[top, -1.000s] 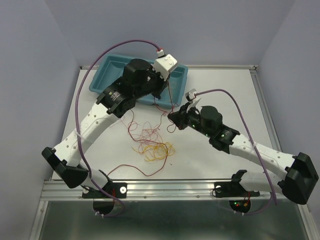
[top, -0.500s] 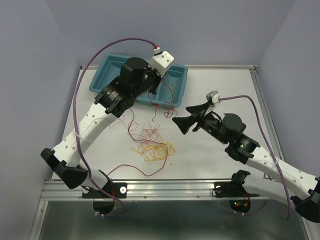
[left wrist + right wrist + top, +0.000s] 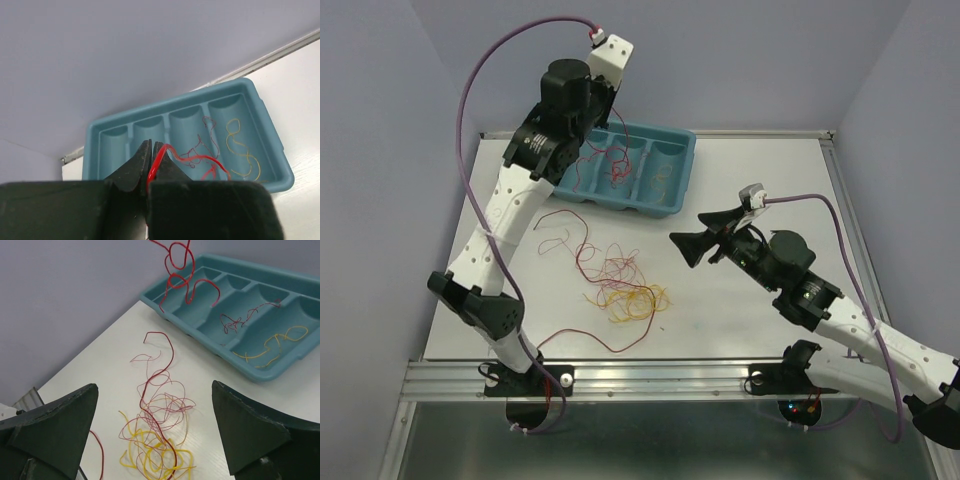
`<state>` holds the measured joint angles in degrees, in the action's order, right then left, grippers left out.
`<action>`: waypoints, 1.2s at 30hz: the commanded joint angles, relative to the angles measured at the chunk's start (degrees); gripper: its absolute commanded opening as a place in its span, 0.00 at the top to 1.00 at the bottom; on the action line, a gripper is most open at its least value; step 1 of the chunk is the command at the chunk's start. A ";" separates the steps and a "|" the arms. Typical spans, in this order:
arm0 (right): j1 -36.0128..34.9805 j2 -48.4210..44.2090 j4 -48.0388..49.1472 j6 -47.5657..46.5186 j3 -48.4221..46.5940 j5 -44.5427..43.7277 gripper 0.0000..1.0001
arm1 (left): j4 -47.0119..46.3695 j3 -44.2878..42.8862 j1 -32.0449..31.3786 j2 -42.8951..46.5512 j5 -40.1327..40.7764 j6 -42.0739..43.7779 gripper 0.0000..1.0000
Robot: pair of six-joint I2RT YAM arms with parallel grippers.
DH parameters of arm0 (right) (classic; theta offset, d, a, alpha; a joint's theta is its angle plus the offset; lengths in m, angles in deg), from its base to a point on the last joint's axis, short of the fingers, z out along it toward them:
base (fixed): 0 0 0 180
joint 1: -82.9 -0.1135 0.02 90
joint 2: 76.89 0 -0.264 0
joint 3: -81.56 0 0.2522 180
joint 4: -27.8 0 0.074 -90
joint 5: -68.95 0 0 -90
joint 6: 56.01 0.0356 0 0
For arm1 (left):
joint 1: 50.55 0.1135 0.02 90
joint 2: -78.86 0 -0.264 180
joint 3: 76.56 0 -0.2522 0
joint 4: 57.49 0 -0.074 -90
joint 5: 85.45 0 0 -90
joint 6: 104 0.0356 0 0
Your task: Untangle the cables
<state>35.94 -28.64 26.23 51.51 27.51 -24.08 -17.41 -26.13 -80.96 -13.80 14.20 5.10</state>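
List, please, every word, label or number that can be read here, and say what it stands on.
None can be read in any view.
Small pale marking on the left arm's black joint: too small to read.
The tray and the cables carry no lettering.

The white table carries a teal four-slot tray at its far left. In the left wrist view the tray lies straight past the closed jaws of the left gripper, below them. In the right wrist view it sits beyond the wide-spread jaws of the right gripper, up toward the right-hand jaw. Between those jaws, on bare tabletop, lies the loose heap of cables: thin dark-red loops tangled with a yellow-orange clump. A lone red wire curves beside the left-hand jaw, apart from the heap.
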 commanded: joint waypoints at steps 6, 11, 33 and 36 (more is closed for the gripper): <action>-0.33 -0.52 1.97 -0.12 1.18 -2.07 0.00 | -4.43 -18.13 0.53 -11.30 11.24 0.59 1.00; -0.33 -0.52 1.97 -0.03 1.44 -2.68 0.00 | -13.47 -18.23 1.23 -16.14 17.07 -1.41 1.00; -0.24 -1.05 1.97 0.50 1.53 -1.90 0.01 | -26.06 -6.03 7.56 -24.94 21.90 -31.92 1.00; -0.33 -0.88 1.97 0.50 1.53 -1.81 0.01 | -29.56 -1.20 7.56 -23.09 21.29 -31.84 1.00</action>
<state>35.94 -28.66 26.23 51.77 27.51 -25.78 -41.38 -31.70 -73.31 -39.92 34.79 -23.56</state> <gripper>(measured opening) 0.992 0.059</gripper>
